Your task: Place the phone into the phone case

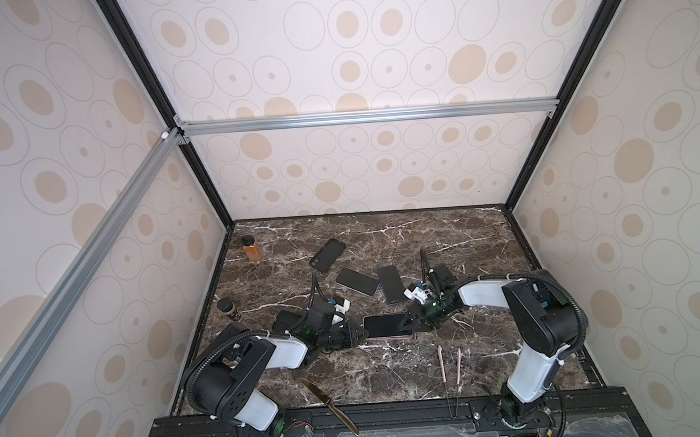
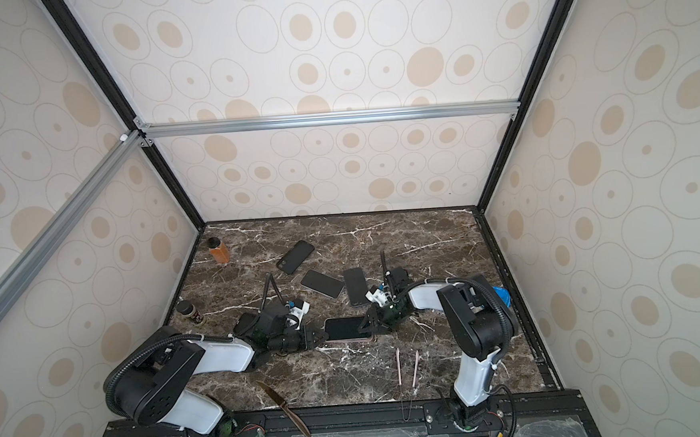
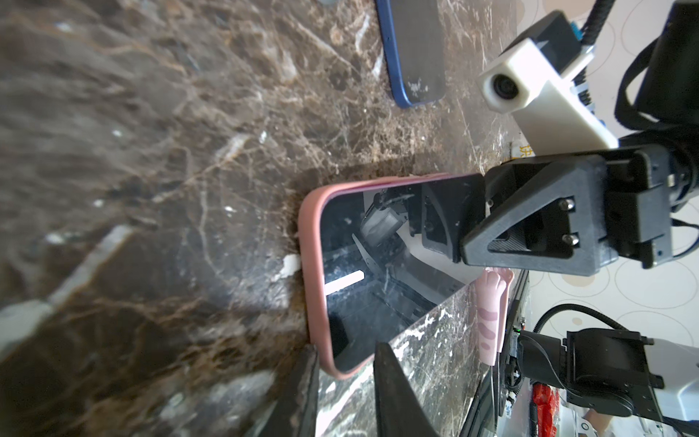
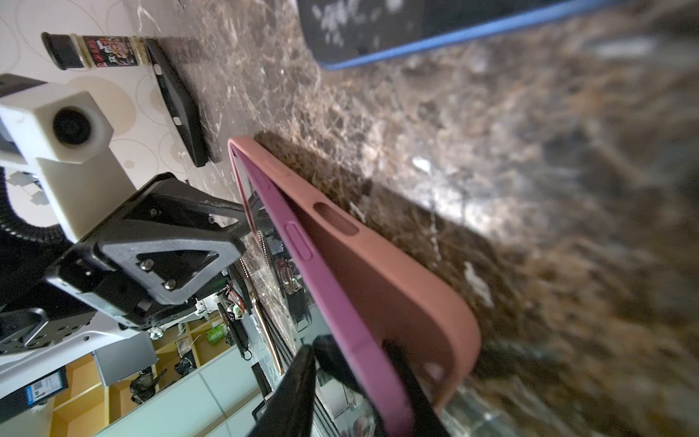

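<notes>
On the brown veined marble tabletop (image 1: 474, 366), my left gripper (image 1: 363, 334) pinches one short end of the pink silicone phone case (image 3: 312, 265) with narrow jaws, anchoring it. My right gripper (image 1: 407, 328) straddles the phone's raised end; I cannot tell whether its jaws grip. The black glass-fronted phone (image 1: 384, 325) lies only partly inside the case, screen up, tilted, its right end still raised out of it.

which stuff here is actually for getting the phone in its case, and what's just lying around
For the job: pink silicone phone case, black-screened phone partly in it, left hand, right hand.

Lying about: orange plastic bottle, dark-capped jar, blue-edged phone, black phone beside it, black case or phone farther back, bronze knife, pink tongs.
</notes>
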`<state>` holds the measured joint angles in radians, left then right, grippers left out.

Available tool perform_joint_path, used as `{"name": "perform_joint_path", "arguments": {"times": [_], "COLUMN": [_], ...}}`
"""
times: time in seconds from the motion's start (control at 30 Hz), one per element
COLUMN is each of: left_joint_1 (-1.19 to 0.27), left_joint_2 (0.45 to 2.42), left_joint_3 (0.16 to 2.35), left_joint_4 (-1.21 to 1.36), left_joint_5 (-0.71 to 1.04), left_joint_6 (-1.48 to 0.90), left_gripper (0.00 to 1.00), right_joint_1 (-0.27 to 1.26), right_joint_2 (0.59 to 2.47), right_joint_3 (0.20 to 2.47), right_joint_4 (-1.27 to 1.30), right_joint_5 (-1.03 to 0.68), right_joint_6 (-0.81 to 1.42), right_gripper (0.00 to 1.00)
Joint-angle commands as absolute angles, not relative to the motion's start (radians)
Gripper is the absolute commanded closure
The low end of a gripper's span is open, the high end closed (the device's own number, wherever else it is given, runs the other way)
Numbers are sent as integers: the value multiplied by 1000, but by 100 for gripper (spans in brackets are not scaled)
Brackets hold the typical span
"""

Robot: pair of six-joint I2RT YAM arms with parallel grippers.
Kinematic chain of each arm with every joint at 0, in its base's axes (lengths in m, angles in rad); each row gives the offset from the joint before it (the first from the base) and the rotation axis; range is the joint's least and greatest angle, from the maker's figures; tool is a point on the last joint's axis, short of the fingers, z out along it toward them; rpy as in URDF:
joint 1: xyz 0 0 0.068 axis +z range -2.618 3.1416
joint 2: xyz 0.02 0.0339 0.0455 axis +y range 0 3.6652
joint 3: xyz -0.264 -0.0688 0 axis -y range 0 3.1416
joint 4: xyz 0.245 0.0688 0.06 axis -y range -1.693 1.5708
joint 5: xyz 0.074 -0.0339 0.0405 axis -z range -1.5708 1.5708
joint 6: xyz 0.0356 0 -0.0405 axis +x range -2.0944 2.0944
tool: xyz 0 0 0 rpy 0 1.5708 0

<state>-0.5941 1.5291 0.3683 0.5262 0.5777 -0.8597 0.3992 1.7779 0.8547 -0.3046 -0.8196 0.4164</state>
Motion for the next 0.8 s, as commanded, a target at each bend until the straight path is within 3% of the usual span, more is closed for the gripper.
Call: {"name": "perform_joint_path", "arguments": {"times": [0.0, 0.33, 0.57, 0.77], "left_joint_1": [-607, -607, -606, -607], "left_joint_2": [1492, 1430, 1393, 1384], "left_joint_3": [379, 422, 463, 480], "left_joint_4": [546, 378, 232, 209], "left_joint_5": [578, 441, 347, 346], "left_joint_6": [-868, -818, -758, -739], "left_gripper": [72, 69, 56, 50], "right_joint_1": [405, 410, 427, 445], "right_joint_2": [1747, 1729, 1697, 1671], "right_joint_3": [885, 965, 994, 1037], "right_joint_4": [-426, -537, -598, -676], "right_joint_5": [-686, -621, -566, -485], "right_joint_6": [380, 338, 311, 289], "right_gripper": [64, 60, 57, 56]}}
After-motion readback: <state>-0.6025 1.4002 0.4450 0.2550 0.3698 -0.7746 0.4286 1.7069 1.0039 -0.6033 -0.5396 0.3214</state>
